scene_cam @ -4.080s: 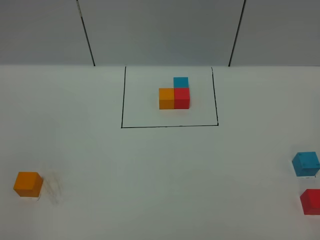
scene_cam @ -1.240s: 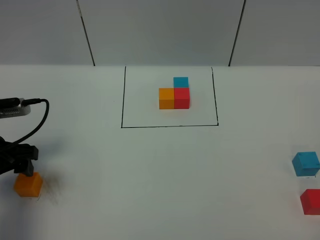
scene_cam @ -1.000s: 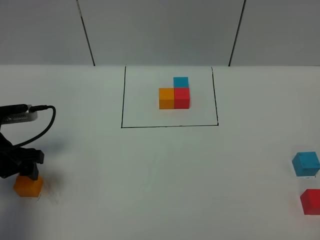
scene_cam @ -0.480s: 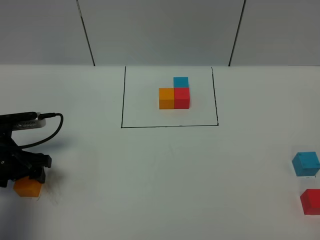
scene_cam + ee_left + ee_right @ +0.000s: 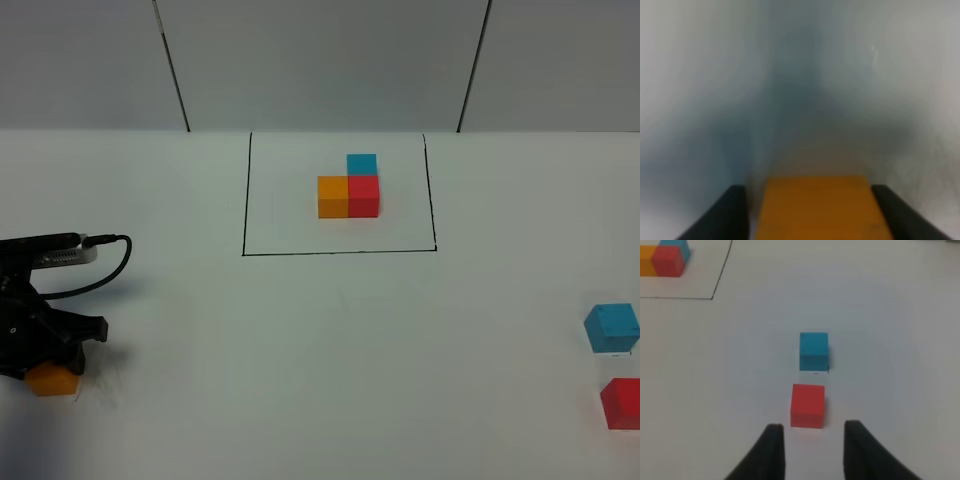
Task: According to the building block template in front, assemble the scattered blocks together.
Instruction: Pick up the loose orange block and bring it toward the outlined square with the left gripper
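The template, an orange, red and blue L of cubes in a black-line rectangle, sits at the far middle; it also shows in the right wrist view. The loose orange cube lies at the near left. My left gripper is down over it, open, with a finger on each side of the cube and slim gaps. The loose light blue cube and red cube lie at the near right. My right gripper is open just short of the red cube, with the blue cube beyond it.
The white table runs back to a grey wall with dark seams. The left arm's black cable loops above the table at the left. The black rectangle line is flat on the surface.
My left arm has come in from the left edge and lowered over the orange cube, now covering most of it. No cube has moved.
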